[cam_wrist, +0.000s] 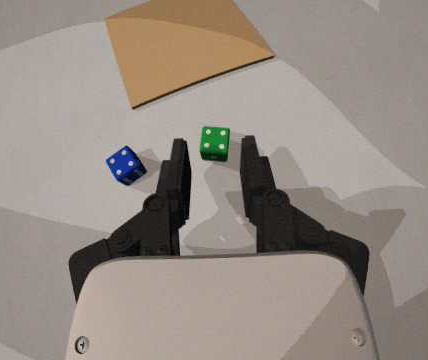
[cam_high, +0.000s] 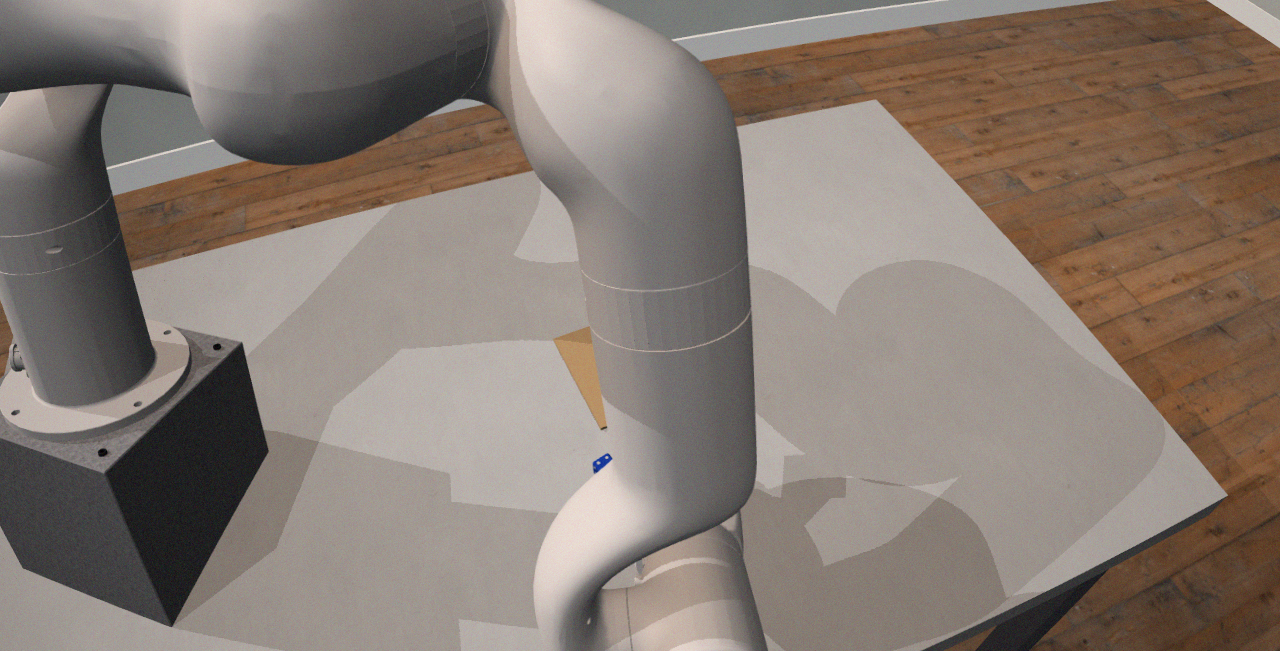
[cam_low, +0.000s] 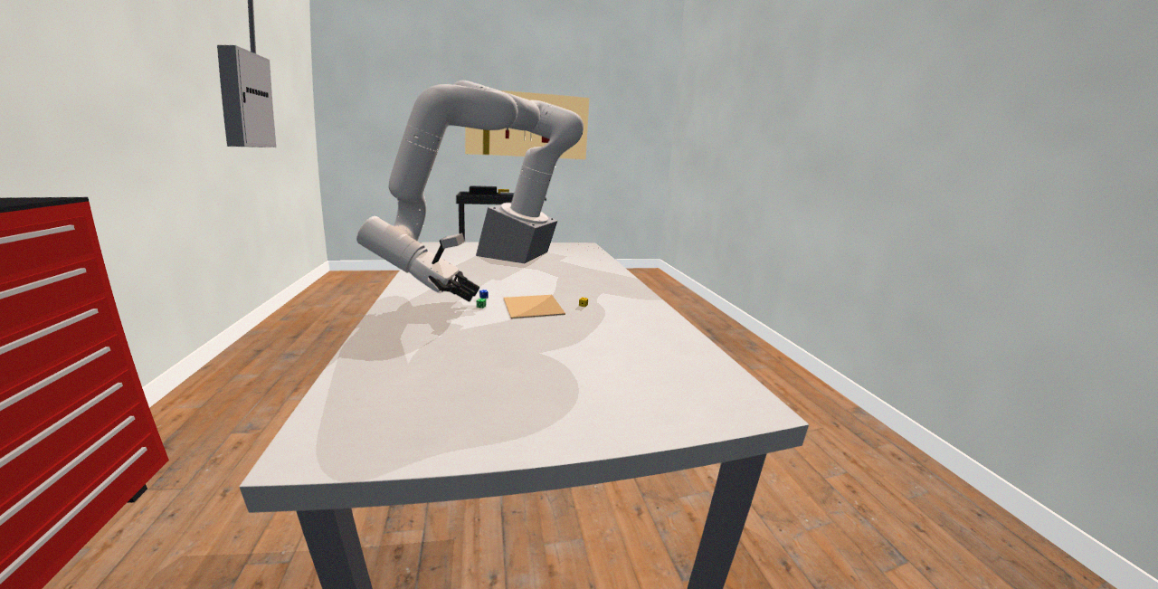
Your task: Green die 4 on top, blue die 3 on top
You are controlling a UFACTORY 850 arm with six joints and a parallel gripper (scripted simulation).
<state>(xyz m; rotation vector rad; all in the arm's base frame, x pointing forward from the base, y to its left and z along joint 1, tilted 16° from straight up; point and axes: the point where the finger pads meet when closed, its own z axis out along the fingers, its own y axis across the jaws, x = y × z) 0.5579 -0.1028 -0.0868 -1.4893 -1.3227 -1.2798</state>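
Note:
The green die [cam_wrist: 215,142] [cam_low: 480,303] lies on the table off the mat, four pips on its top face. My gripper [cam_wrist: 214,154] [cam_low: 476,290] is open, tilted, with nothing held; in the wrist view the green die shows between its fingertips, with a gap on each side. The blue die [cam_wrist: 124,164] [cam_low: 483,293] [cam_high: 601,462] lies on the table left of the fingers in the wrist view, also showing four on top. The tan mat [cam_wrist: 174,60] [cam_low: 534,307] [cam_high: 581,374] lies flat with no die on it. The yellow die [cam_low: 583,301] lies beyond the mat; its top number is too small to read.
The arm [cam_high: 662,199] [cam_low: 414,156] hides the gripper, the green and yellow dice and much of the mat in the top view. The dark base block [cam_high: 179,486] [cam_low: 517,235] stands on the table [cam_low: 648,391]. The blue die is close beside the left finger in the wrist view.

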